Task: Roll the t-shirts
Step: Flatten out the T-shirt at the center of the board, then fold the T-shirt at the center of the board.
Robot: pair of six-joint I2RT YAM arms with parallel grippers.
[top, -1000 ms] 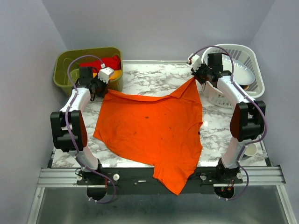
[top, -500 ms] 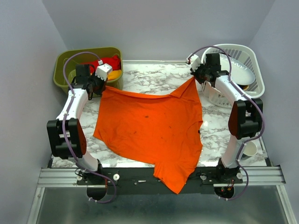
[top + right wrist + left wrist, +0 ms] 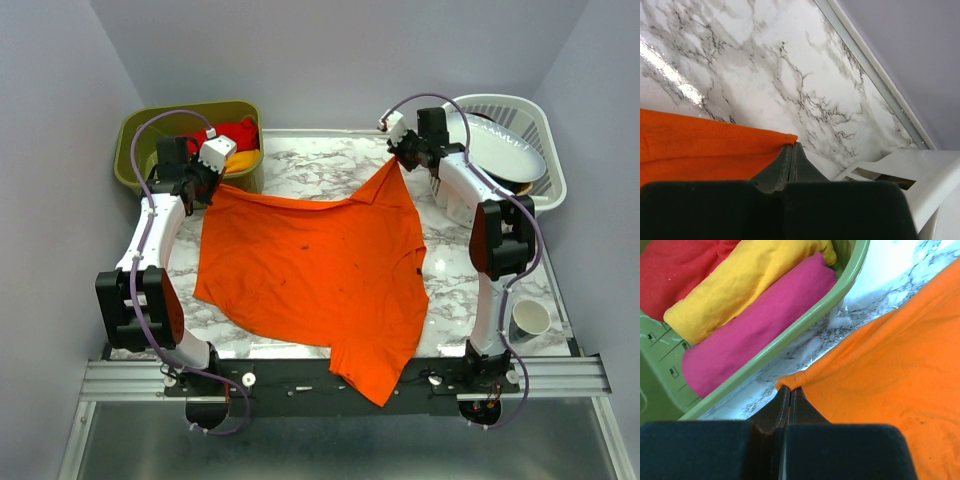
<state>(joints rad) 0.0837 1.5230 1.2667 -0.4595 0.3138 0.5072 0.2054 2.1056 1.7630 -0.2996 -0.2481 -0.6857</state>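
Shifted left, orange t-shirt seems pinched by left fingers and right fingers.

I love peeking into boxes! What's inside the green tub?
Inside the olive-green plastic tub lie a red rolled cloth, a yellow rolled cloth and a pink rolled cloth. Whatever sits beneath them is covered.

Red shirt: cut by top-left corner. Orange shirt: cut at right, bottom edges. Basket: mostly out of frame.
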